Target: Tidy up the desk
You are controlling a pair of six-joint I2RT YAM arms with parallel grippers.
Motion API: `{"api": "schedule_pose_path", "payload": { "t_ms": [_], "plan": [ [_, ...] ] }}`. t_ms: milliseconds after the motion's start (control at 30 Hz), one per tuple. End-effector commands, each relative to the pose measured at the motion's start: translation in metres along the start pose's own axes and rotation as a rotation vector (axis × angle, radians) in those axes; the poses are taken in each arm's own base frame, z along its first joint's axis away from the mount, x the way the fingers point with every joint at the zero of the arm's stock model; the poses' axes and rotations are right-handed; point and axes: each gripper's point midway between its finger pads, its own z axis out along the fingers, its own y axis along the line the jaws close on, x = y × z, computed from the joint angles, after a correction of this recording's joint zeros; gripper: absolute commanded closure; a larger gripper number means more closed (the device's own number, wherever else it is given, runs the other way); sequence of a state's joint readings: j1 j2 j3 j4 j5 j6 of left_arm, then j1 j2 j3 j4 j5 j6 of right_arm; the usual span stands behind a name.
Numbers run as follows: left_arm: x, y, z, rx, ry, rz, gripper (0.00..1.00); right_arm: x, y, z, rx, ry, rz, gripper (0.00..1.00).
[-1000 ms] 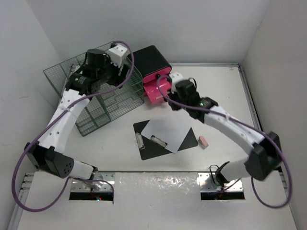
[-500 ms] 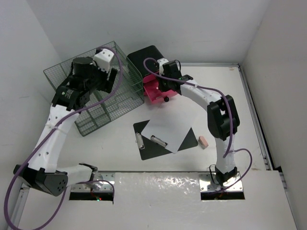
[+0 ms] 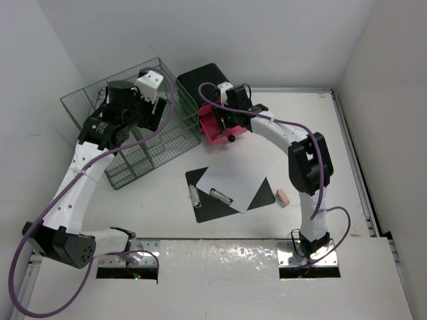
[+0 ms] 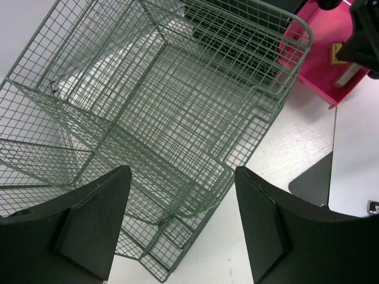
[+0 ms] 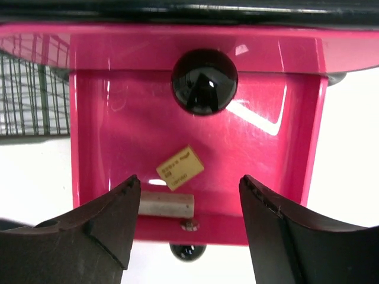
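Note:
The desk [image 3: 313, 133] is a white tabletop with metal edge rails. My right gripper [image 3: 228, 121] hangs open over the pulled-out pink drawer [image 3: 212, 128] of a black box [image 3: 208, 81]. In the right wrist view the gripper [image 5: 189, 179] is open above the drawer [image 5: 124, 136], which holds a small yellow block [image 5: 180, 168] and a white stick [image 5: 167, 205]. My left gripper [image 3: 148, 115] is open and empty above the green wire rack [image 3: 127, 150]. In the left wrist view the gripper [image 4: 182, 171] is over the rack's near corner [image 4: 177, 112].
A black clipboard [image 3: 208, 208] with a white sheet [image 3: 233, 183] lies mid-desk. A small pink eraser [image 3: 283, 197] lies right of it. Walls close in on the left, back and right. Black drawer knobs [image 5: 204, 81] show on the pink fronts.
My right arm has folded back and its gripper moved left over the open pink drawer. My left gripper shifted slightly left over the rack.

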State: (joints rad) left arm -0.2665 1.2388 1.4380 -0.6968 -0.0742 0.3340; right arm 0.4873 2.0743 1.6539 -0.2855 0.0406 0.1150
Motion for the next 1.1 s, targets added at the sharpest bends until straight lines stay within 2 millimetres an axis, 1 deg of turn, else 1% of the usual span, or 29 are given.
{"api": "schedule_pose_path", "payload": {
  "t_ms": [0,67,100,133,167,200,233,267,300,333,367,433,500,567,633,767,933,1000,1067],
  "plan": [
    [-0.015,0.011,-0.009,-0.037,-0.058,-0.006,0.31,-0.058,-0.006,-0.054,0.011,-0.148,-0.039,0.35],
    [-0.014,0.012,-0.010,-0.040,-0.056,-0.002,0.31,-0.061,-0.011,-0.072,0.037,-0.186,-0.020,0.39],
    [-0.014,0.011,-0.010,-0.038,-0.055,-0.001,0.31,-0.049,-0.011,-0.087,0.038,-0.188,-0.007,0.48],
    [-0.014,0.011,-0.010,-0.034,-0.056,-0.002,0.31,-0.052,-0.010,-0.093,0.032,-0.232,0.012,0.62],
    [-0.013,0.010,-0.007,-0.030,-0.052,-0.002,0.31,-0.021,-0.005,-0.088,0.012,-0.189,0.019,0.92],
    [-0.012,0.006,-0.006,-0.014,-0.052,-0.001,0.31,-0.027,-0.003,-0.099,-0.002,-0.236,0.024,1.00],
    [-0.011,0.005,-0.005,-0.009,-0.053,-0.001,0.31,-0.017,0.000,-0.099,-0.016,-0.226,0.035,1.00],
    [-0.009,0.004,-0.002,-0.006,-0.048,0.000,0.31,0.007,0.003,-0.092,-0.029,-0.184,0.041,1.00],
    [-0.009,0.003,-0.001,-0.001,-0.048,0.000,0.31,0.013,0.003,-0.091,-0.028,-0.185,0.045,0.83],
    [-0.008,0.004,0.000,-0.003,-0.044,-0.001,0.31,0.021,0.004,-0.088,-0.030,-0.172,0.062,0.71],
    [-0.009,0.004,-0.001,-0.002,-0.047,-0.002,0.31,0.038,0.005,-0.082,-0.031,-0.142,0.074,0.65],
    [-0.009,0.003,-0.001,0.000,-0.048,-0.001,0.31,0.052,0.011,-0.073,-0.065,-0.113,0.103,0.56],
    [-0.009,0.002,-0.002,0.007,-0.048,0.001,0.31,0.056,0.015,-0.066,-0.082,-0.121,0.112,0.57],
    [-0.007,0.002,-0.002,0.008,-0.044,0.001,0.31,0.065,0.016,-0.056,-0.079,-0.096,0.123,0.58],
    [-0.005,0.002,-0.002,0.008,-0.038,0.004,0.31,0.063,0.014,-0.049,-0.076,-0.110,0.134,0.57],
    [0.000,0.001,0.000,0.008,-0.025,0.010,0.31,0.061,0.011,-0.029,-0.064,-0.117,0.151,0.58],
    [0.002,0.001,-0.001,0.007,-0.020,0.011,0.31,0.051,0.003,-0.014,-0.035,-0.163,0.185,0.58],
    [0.002,0.001,0.000,0.007,-0.018,0.016,0.31,0.041,0.001,-0.012,-0.033,-0.208,0.191,0.62],
    [0.004,0.001,0.002,0.008,-0.010,0.018,0.31,0.033,-0.002,-0.011,-0.019,-0.239,0.199,0.63]
  ]
}}
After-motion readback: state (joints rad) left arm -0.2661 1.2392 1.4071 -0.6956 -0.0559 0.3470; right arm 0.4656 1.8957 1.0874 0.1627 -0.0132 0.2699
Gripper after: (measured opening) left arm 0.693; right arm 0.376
